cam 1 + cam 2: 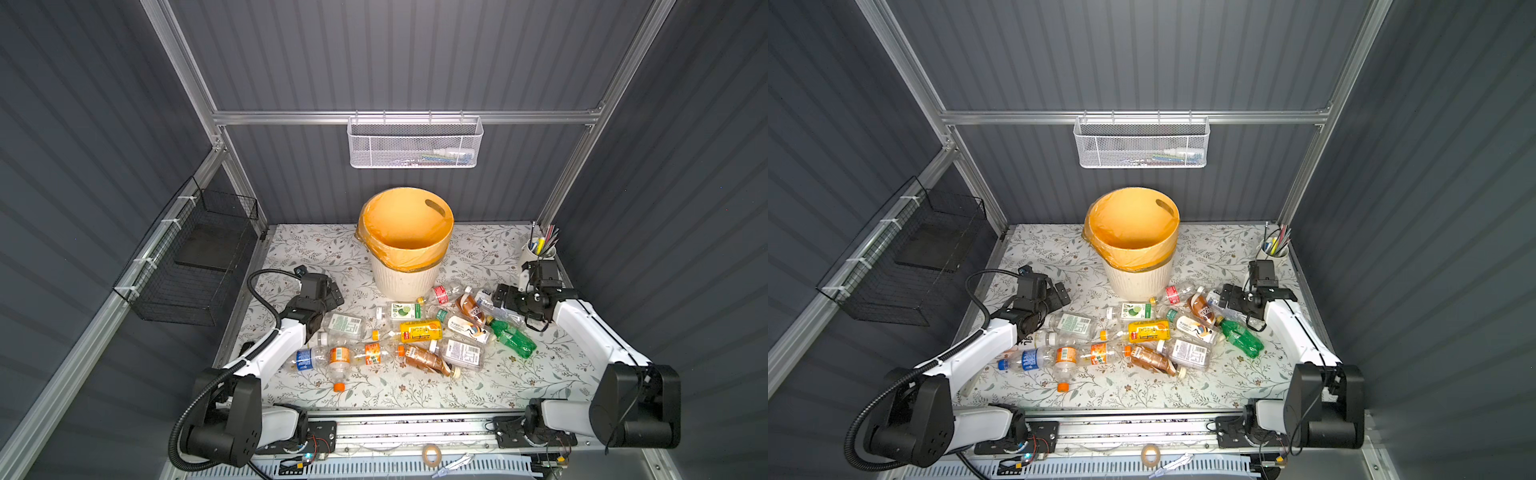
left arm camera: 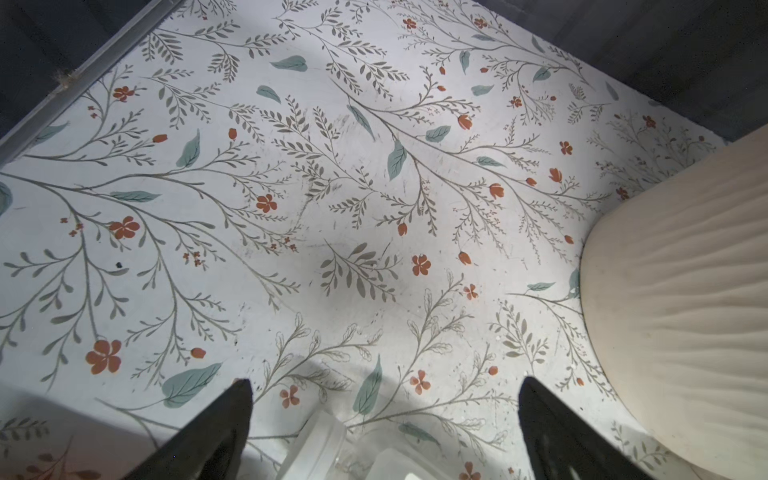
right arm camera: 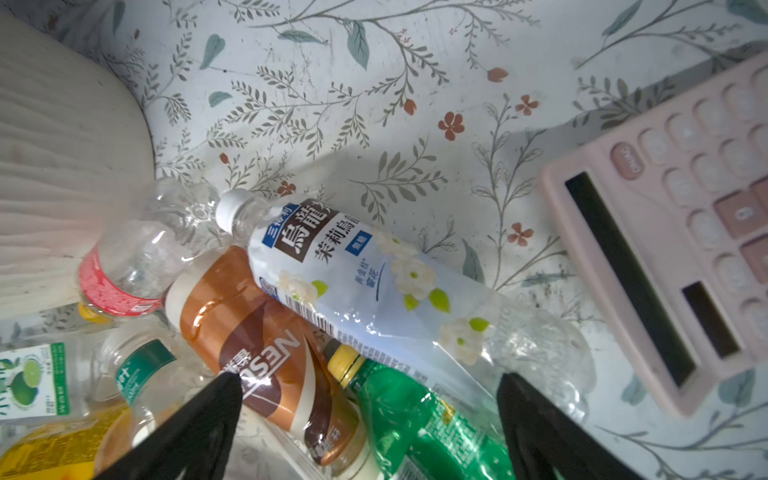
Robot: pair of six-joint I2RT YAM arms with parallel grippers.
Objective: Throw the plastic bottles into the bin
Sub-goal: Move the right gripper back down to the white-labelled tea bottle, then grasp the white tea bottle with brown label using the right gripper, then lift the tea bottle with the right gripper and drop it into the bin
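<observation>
While the plastic bottles (image 1: 419,330) all lie flat in a heap across the middle of the worktop (image 1: 415,390), nearest being an orange-capped clear bottle (image 1: 338,368) at the front, neither arm holds anything. Left claw (image 1: 336,297) sits off the heap's left end, jaws spread full and empty. Its wrist view shows bare worktop between the fingers, with just a clear bottle's end at the frame edge. Right claw (image 3: 370,378) is over the heap's right end, jaws also spread wide, nothing gripped. It looks down on a green bottle (image 3: 415,419), a brown-labelled bottle (image 3: 266,353) and a pale-labelled tea bottle (image 3: 365,282) lying across them. Pink calculator (image 3: 665,232) is just beside, not a target. Behind the heap stands the bin (image 1: 405,282), upright, only orange liner visible inside. My read: first pick, approach phase. Next move: right claw drops across the tea bottle's body, closes, lifts clear and carries over the bin rim. Thin crumpled plastic will likely squash or slip.
</observation>
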